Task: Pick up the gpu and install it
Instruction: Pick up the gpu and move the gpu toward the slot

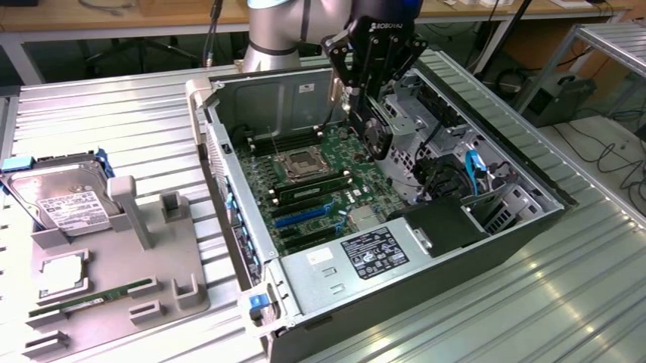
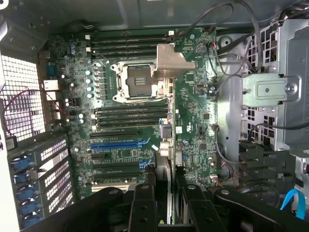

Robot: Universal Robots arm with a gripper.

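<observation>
My gripper (image 1: 368, 100) hangs over the open computer case (image 1: 217, 144), shut on the gpu (image 1: 376, 134). The gpu is a black card with a round fan, held on edge and pointing down toward the green motherboard (image 1: 323, 189). In the wrist view the gripper (image 2: 166, 193) shows dark fingers (image 2: 145, 203) on either side of the card's thin edge (image 2: 163, 169). The card hangs above the board, near the end of the blue expansion slots (image 2: 118, 143). It is clear of the board, not seated in any slot.
The CPU socket (image 2: 135, 82) and RAM slots lie to the left of the card. A metal drive cage (image 1: 434, 128), cables (image 1: 471, 170) and the power supply (image 1: 364, 253) crowd the case. At the exterior view's left, a grey tray (image 1: 187, 291) holds a hard drive (image 1: 66, 200) and a RAM stick (image 1: 91, 296).
</observation>
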